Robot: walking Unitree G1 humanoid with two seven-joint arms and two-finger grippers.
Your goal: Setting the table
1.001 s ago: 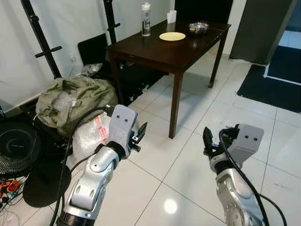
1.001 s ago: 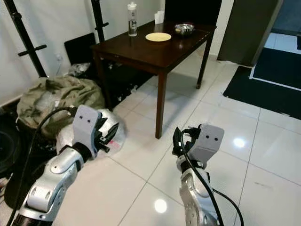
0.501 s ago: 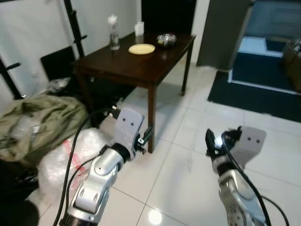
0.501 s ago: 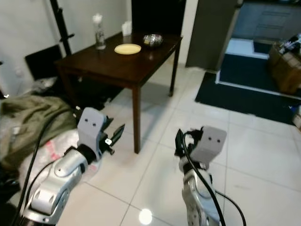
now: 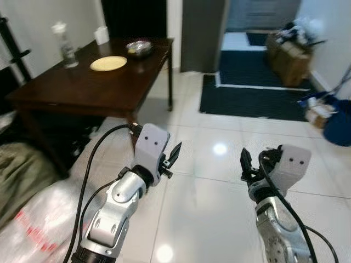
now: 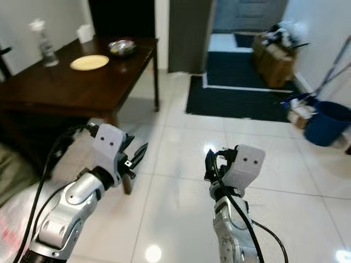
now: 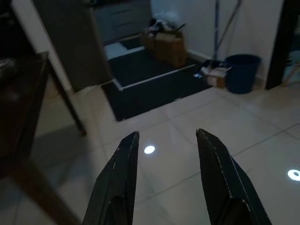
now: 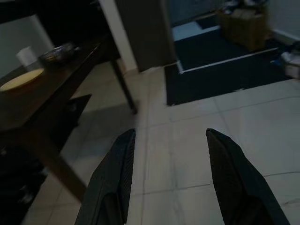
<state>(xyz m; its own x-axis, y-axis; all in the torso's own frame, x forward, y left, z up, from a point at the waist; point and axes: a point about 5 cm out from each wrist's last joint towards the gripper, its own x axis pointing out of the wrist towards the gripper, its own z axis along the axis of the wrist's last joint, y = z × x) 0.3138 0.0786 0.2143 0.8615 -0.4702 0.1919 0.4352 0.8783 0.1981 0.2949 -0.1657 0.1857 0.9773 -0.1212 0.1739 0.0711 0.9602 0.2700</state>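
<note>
A dark wooden table [image 5: 60, 90] stands at the left. On it lie a yellow plate [image 5: 108, 63], a metal bowl [image 5: 139, 48], a clear bottle [image 5: 64, 45] and a white cup [image 5: 102, 35]. My left gripper [image 5: 174, 156] hovers open over the floor, right of the table's near corner, with nothing between its fingers [image 7: 119, 180]. Further right, my right gripper [image 5: 244, 164] is also open and empty, its fingers [image 8: 115, 180] spread over bare tiles. The plate [image 8: 21, 78] and the bowl [image 8: 58, 52] also appear in the right wrist view.
White glossy tiles cover the floor. A dark mat [image 5: 255, 96] lies before a doorway ahead. A cardboard box [image 5: 290, 55] with clutter and a blue bucket [image 5: 337, 120] stand at the right. A clear plastic bag [image 5: 30, 219] and olive cloth [image 5: 13, 170] lie at the lower left.
The camera has swung to the right: the table has slid to the left of the picture and the box and bucket have come into view. Both grippers stay open.
</note>
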